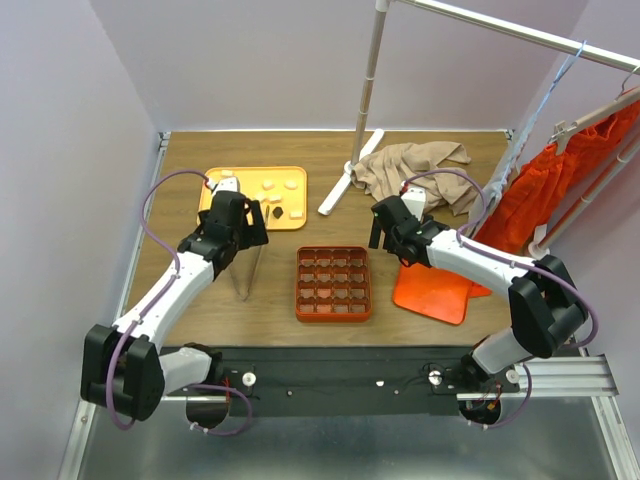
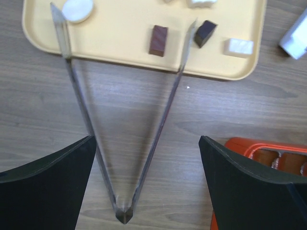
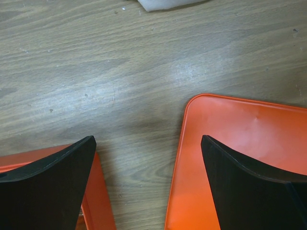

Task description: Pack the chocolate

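Top external view, lower centre: an orange gridded box (image 1: 333, 283) stands on the table (image 1: 400, 330). A flat orange lid (image 1: 435, 290) lies just right of it, with a strip of bare wood between them. Left of the box lie metal tongs (image 1: 245, 275), hinge end toward the bottom of the frame and both tips resting over the near rim of the tray (image 2: 110, 43).

Left wrist view: the left gripper (image 2: 146, 137) is released, its fingers spread wide to either side of the tongs' arms. Contact with the tongs cannot be confirmed.

Right wrist view: the right gripper (image 3: 147, 138) is likewise spread, over the wood between box and lid, grasping nothing.

The chocolate (image 2: 158, 40), brown and cream-white pieces, lies scattered on the tray at upper left. One brown block sits between the tong tips.

Upper right: a beige cloth (image 1: 415, 170) lies heaped on the table, and beyond it a red garment (image 1: 550, 190) hangs from a rack.
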`<state>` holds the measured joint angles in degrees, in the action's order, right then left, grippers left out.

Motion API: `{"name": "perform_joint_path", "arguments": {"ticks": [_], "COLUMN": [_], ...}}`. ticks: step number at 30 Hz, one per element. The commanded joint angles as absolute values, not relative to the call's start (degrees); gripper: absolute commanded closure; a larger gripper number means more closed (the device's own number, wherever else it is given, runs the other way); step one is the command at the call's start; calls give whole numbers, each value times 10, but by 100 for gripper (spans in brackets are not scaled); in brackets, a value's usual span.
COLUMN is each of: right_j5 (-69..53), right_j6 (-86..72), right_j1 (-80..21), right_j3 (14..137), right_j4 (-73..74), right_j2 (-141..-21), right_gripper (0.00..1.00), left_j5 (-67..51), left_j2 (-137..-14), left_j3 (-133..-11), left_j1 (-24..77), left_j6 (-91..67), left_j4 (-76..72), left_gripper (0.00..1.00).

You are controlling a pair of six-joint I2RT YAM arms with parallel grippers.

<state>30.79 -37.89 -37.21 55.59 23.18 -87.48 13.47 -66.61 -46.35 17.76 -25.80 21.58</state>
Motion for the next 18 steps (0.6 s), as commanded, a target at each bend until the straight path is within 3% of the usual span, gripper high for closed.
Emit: {"name": "perform_joint_path", "arguments": {"ticks": [1, 3, 9, 18], "right_j5": [317, 317, 317, 317], "right_j6": [-381, -381, -372, -355], "right_j1": [-374, -374, -374, -375], "right_j3": [557, 555, 566, 581], "right_j4": [230, 230, 230, 229], "right_j2": [-879, -876, -889, -902], "right_gripper": [0, 0, 0, 0], "left_j5": [217, 251, 193, 183], "left_j2": [-706, -732, -658, -657], "left_j3": [-506, -515, -468, -447], "left_j1": [172, 163, 164, 165], "left_j6": [-292, -317, -403, -475], "left_j4": [272, 312, 258, 334], "left_gripper": [2, 2, 2, 2]}}
